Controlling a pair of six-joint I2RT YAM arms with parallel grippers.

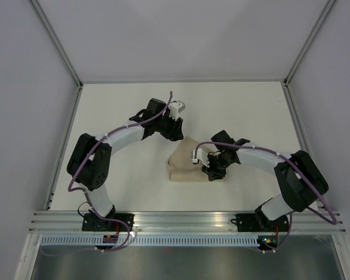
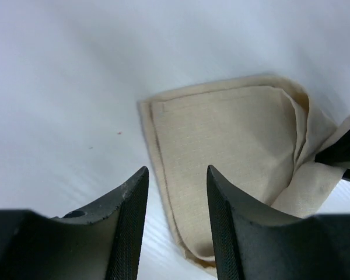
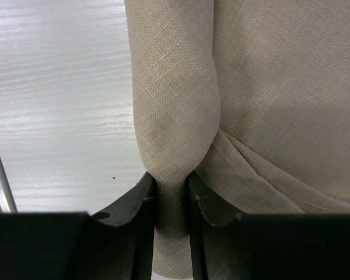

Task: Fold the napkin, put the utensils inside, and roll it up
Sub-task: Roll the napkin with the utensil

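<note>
The tan napkin (image 1: 184,163) lies folded in the middle of the white table, partly rolled along its near side. My right gripper (image 1: 213,172) is shut on a rolled edge of the napkin (image 3: 268,87), and the cloth is pinched between the jaws of this gripper (image 3: 170,181). My left gripper (image 1: 175,131) hovers just behind the napkin. In the left wrist view it (image 2: 176,175) stands open above the near edge of the napkin (image 2: 227,140), with nothing between its fingers. The utensils are out of view.
An aluminium rail (image 1: 186,221) runs along the near edge by the arm bases. Frame posts (image 1: 64,58) and grey walls enclose the table on the left, right and back. The right gripper's dark tip (image 2: 344,151) shows at the right edge of the left wrist view.
</note>
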